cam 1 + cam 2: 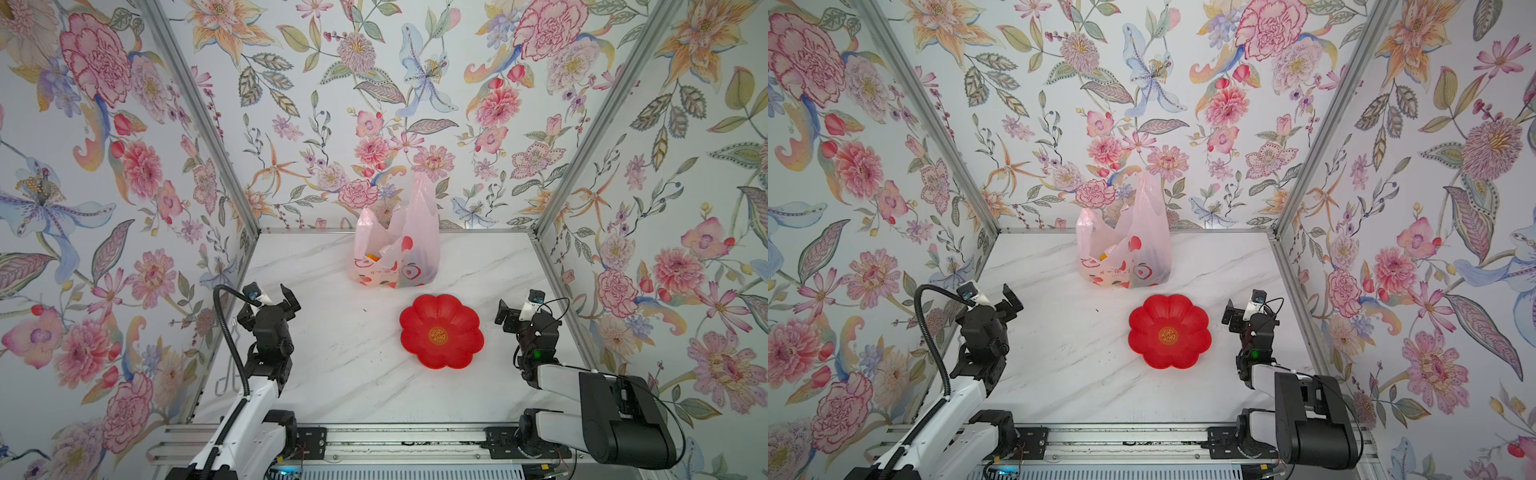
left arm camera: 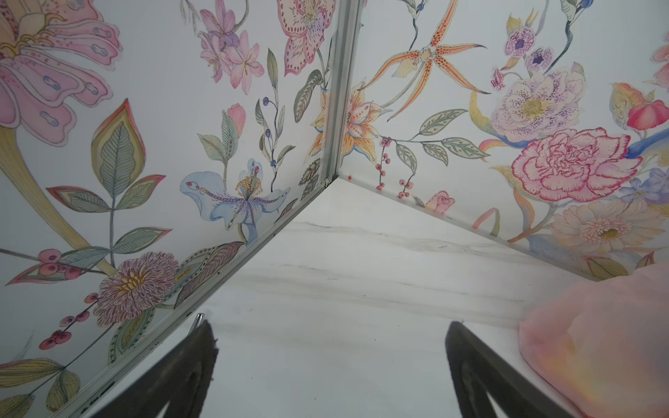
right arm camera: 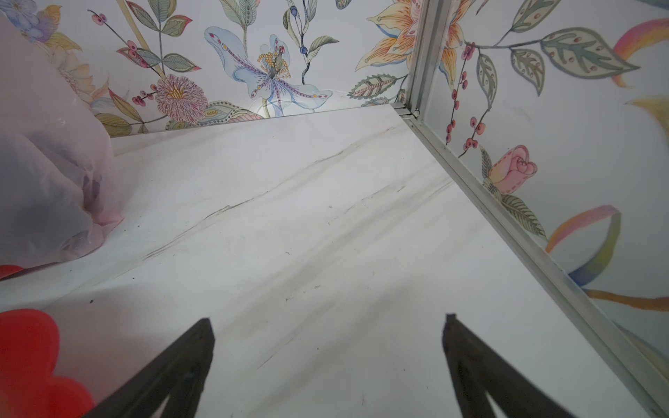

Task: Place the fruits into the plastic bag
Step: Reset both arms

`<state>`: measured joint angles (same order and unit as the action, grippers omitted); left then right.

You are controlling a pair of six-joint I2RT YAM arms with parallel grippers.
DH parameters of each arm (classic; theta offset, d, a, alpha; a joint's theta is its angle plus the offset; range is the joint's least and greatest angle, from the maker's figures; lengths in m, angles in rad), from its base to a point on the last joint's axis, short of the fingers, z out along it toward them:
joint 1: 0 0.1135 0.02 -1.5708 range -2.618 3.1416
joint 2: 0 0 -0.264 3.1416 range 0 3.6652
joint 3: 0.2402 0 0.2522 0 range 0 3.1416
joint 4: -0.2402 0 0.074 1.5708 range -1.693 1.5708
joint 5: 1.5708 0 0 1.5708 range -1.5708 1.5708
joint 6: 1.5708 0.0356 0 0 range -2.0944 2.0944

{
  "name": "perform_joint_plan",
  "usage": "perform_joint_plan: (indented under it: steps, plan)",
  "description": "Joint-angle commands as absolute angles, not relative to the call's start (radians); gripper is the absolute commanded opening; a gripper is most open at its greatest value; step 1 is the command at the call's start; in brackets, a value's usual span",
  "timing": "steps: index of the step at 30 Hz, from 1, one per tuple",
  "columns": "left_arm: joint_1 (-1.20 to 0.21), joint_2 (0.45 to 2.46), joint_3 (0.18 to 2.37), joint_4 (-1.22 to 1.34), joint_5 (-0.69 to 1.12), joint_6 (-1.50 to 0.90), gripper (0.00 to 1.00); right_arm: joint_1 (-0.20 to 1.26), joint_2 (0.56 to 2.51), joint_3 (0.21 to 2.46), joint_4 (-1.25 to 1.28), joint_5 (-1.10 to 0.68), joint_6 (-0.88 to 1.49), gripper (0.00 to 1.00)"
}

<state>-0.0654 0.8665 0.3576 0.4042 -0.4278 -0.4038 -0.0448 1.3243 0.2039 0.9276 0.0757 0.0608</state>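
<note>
Marble table (image 1: 324, 374), floral walls (image 1: 104, 174). Fruits (image 1: 372, 257) show through the plastic bag (image 1: 415, 232), upper centre; red dish (image 1: 441, 331) below it empty. Left tool (image 1: 271, 296) and right tool (image 1: 519, 309) gape, holding nothing. Likely finished: park clear, don't topple bag.

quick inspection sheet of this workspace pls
surface: white marble table, few dark specks
job's things: plastic bag upright at the back; fruits glimpsed inside it, none loose
clutter: empty red dish in front of the bag; metal wire piece at the left edge
grippers: left gripper and right gripper open, empty
cables: black conduit looped on the left arm; thin wires on the right wrist
surroundings: floral walls, aluminium frame
</note>
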Motion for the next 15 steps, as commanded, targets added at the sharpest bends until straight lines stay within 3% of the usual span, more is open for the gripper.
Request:
perform_joint_plan:
  steps: [1,15]
  plan:
    - [-0.058,0.902,0.337,0.503,-0.453,-0.334,0.99,-0.058,1.385,0.239,1.055,0.070,0.076,0.99]
    - [-0.054,1.211,0.282,0.875,-0.446,-0.186,0.99,-0.026,1.471,0.200,1.209,0.010,0.015,0.99]
